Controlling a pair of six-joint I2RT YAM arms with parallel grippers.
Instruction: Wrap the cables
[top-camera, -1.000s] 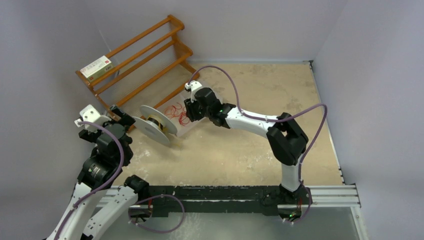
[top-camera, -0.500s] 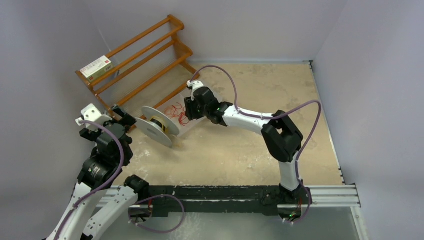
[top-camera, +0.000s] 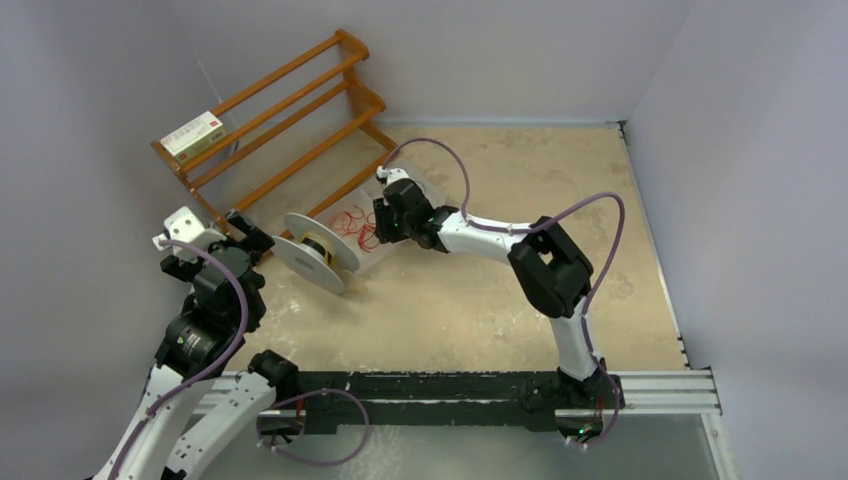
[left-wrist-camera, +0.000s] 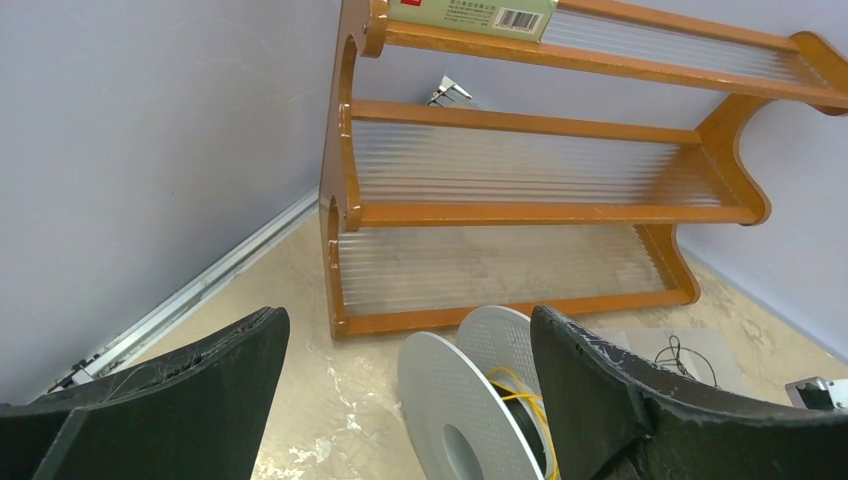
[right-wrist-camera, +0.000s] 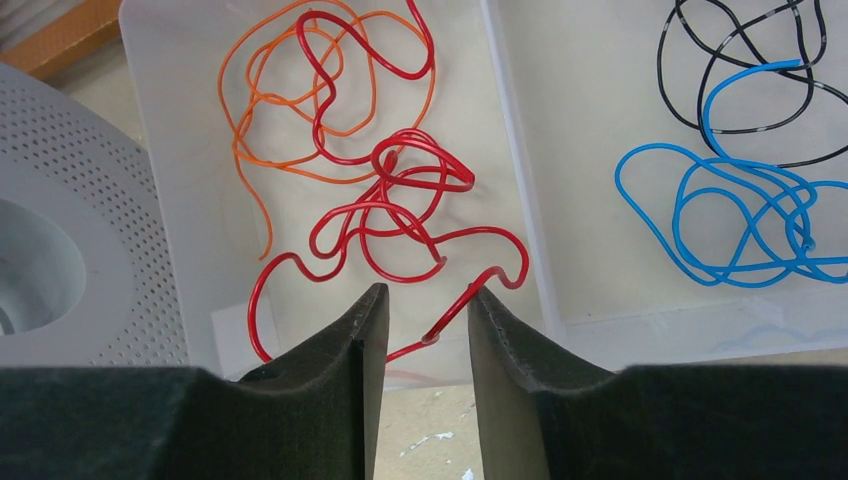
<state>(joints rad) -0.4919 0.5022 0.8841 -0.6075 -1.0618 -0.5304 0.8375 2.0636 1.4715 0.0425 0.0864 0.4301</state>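
Thin cables lie tangled in a clear two-compartment tray (right-wrist-camera: 520, 200). A long red cable (right-wrist-camera: 385, 215) and an orange one (right-wrist-camera: 290, 110) fill the left compartment; a blue cable (right-wrist-camera: 720, 215) and a black one (right-wrist-camera: 740, 80) lie in the right. My right gripper (right-wrist-camera: 428, 300) hovers at the tray's near edge, its jaws partly apart. One red strand crosses the gap between them without being pinched. A white spool (top-camera: 318, 250) stands on the table left of the tray. My left gripper (left-wrist-camera: 408, 318) is wide open, empty, left of the spool (left-wrist-camera: 470, 400).
A wooden rack (top-camera: 280, 110) leans in the back left corner, with a small box (top-camera: 193, 133) on its top shelf. Yellow wire (left-wrist-camera: 515, 385) is wound on the spool's core. Walls close in at left, back and right.
The right arm's elbow swung left and its gripper edged down toward the tray, jaws slightly narrower. The left arm stayed still.
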